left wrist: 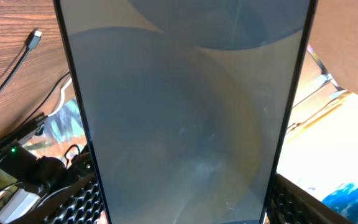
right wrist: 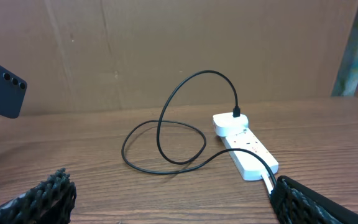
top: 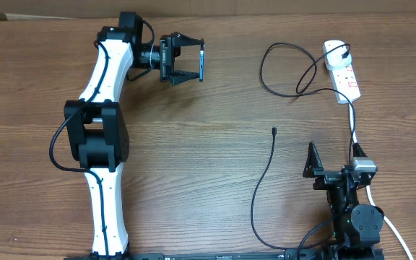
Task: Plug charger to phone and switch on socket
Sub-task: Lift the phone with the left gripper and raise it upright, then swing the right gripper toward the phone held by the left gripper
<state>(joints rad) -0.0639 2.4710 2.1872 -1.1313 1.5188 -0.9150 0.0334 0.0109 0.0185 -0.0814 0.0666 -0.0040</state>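
My left gripper (top: 191, 61) is shut on the phone (top: 202, 62) and holds it on edge above the middle of the table's far side. In the left wrist view the phone (left wrist: 185, 106) fills the frame between the ribbed fingers (left wrist: 79, 199). The white socket (top: 342, 71) lies at the far right with the charger's black plug (top: 347, 50) in its far end. The charger cable (top: 280, 68) loops left of it. The connector tip (top: 274, 131) lies free mid-table. My right gripper (top: 332, 153) stands open and empty, near the socket (right wrist: 247, 152).
The socket's thick white cord (top: 353, 126) runs toward my right arm and passes below its right finger (right wrist: 316, 202). The black cable (top: 257, 209) trails from the connector to the front edge. A brown board (right wrist: 166, 50) backs the table.
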